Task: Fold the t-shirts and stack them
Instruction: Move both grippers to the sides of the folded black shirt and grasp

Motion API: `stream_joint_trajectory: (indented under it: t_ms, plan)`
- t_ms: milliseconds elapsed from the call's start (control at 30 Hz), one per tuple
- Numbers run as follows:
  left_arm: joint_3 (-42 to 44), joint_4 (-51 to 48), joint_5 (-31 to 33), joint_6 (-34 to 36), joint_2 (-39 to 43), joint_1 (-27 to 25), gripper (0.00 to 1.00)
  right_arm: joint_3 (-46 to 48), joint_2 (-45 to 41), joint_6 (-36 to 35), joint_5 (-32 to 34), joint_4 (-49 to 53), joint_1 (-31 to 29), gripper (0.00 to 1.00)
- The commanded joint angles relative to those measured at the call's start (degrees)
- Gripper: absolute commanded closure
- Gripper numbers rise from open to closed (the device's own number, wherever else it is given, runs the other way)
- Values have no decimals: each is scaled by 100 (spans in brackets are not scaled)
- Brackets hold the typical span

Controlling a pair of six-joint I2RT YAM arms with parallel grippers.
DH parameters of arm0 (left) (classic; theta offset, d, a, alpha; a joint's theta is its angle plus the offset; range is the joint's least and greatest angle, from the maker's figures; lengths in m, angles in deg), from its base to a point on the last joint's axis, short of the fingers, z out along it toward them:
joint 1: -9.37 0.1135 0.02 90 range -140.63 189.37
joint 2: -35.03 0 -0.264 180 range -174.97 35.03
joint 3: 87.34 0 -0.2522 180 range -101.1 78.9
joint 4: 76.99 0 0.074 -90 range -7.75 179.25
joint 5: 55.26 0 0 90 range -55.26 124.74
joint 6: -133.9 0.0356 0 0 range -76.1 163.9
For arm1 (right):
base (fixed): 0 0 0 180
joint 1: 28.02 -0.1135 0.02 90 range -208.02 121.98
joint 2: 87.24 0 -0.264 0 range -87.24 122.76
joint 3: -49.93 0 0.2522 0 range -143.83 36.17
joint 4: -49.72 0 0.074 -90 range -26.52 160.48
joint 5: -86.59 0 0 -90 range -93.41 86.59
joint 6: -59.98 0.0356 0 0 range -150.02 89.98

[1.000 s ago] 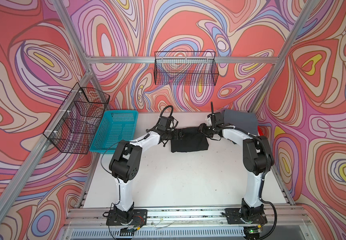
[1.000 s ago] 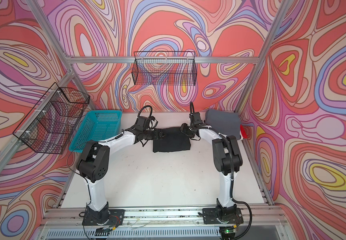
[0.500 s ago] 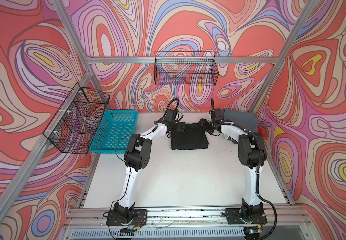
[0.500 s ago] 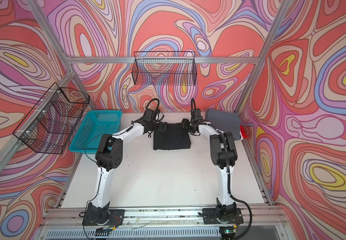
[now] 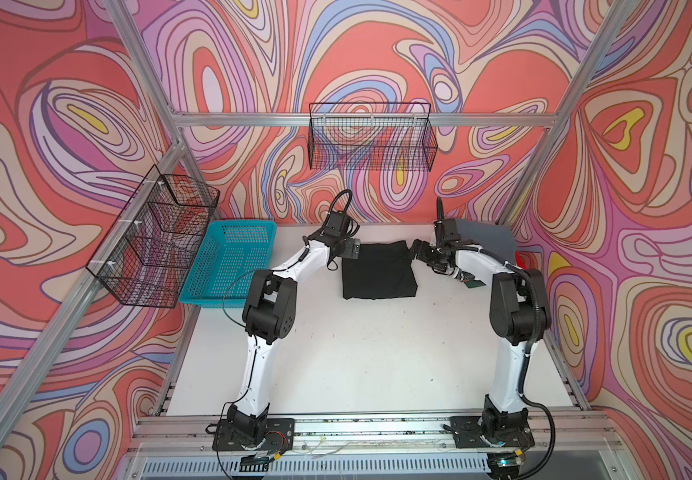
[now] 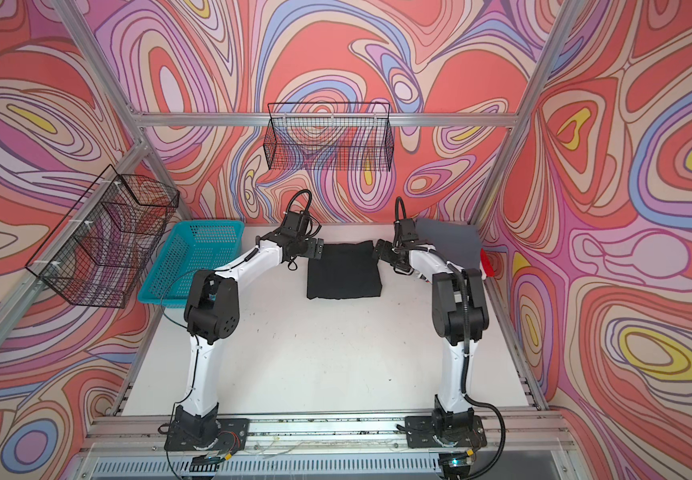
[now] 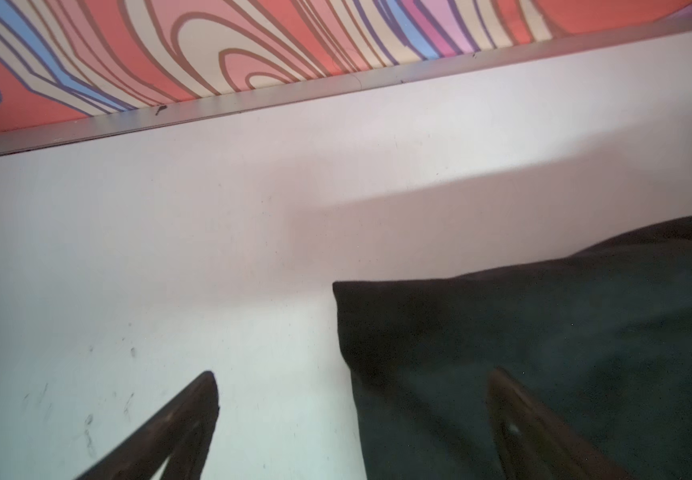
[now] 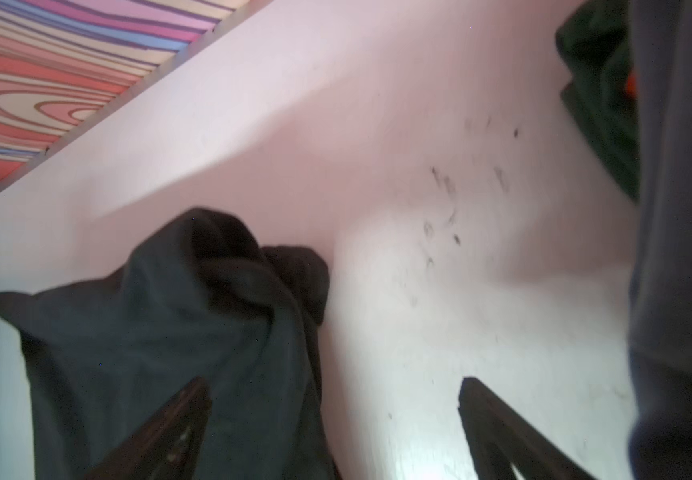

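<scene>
Black t-shirt [image 5: 377, 270] flat, near-square, wider side-to-side.

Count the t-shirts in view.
4: black shirt folded, back middle of the table; grey shirt in the back right corner; red shirt and dark green shirt peeking out beside it. More may be hidden there.

The black shirt [image 5: 377, 270] and grey shirt [image 5: 485, 235] are matt, soft cloth; the basket [image 5: 232, 262] is perforated plastic; the table [image 5: 377, 353] is smooth, matt white, faintly scuffed.
</scene>
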Motion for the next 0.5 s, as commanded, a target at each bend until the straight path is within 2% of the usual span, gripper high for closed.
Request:
stream_joint_trajectory:
  t_ms: [0,233,467]
  plan:
    - [817,-135,-316,-707,815,49,0,669,-492,346,-586,-558,-4,2]
    - [2628,1030,-2279,-2067,1561,403,0,1555,-742,672,-859,-1020,-5,7]
    - [2893,1123,-2718,-2349,1364,426,0,2053,-688,1114,-902,-1433,-6,11]
